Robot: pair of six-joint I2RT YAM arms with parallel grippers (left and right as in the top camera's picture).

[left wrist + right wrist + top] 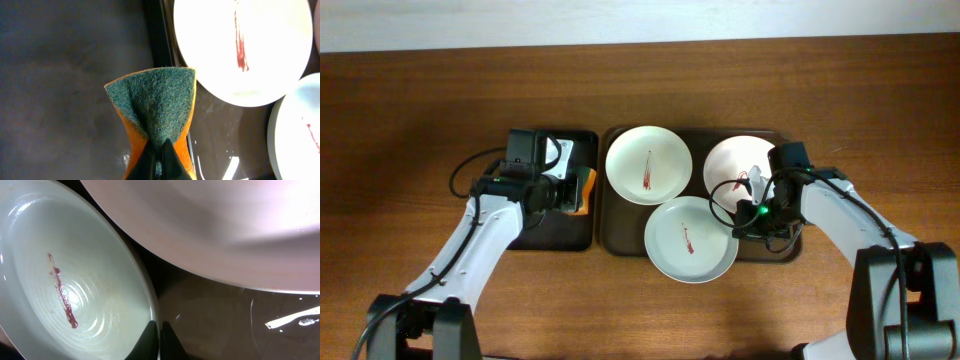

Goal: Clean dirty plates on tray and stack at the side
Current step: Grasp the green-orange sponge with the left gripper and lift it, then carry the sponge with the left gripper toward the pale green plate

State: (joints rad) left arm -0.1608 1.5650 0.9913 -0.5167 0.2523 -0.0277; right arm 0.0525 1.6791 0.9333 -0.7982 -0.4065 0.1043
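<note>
Brown tray (pixel 618 236) holds white plate (pixel 649 164) w/ red smear, 2nd white plate (pixel 730 158), mint plate (pixel 690 240) w/ red smear.

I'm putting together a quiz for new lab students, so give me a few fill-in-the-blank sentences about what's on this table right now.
The brown tray holds ___ plates.
The left claw pinches an orange ___ with a green scrubbing face.
The pale green plate, its rim between the fingers of the right claw, bears a dark ___ smear.
Missing words: three; sponge; red.
</note>
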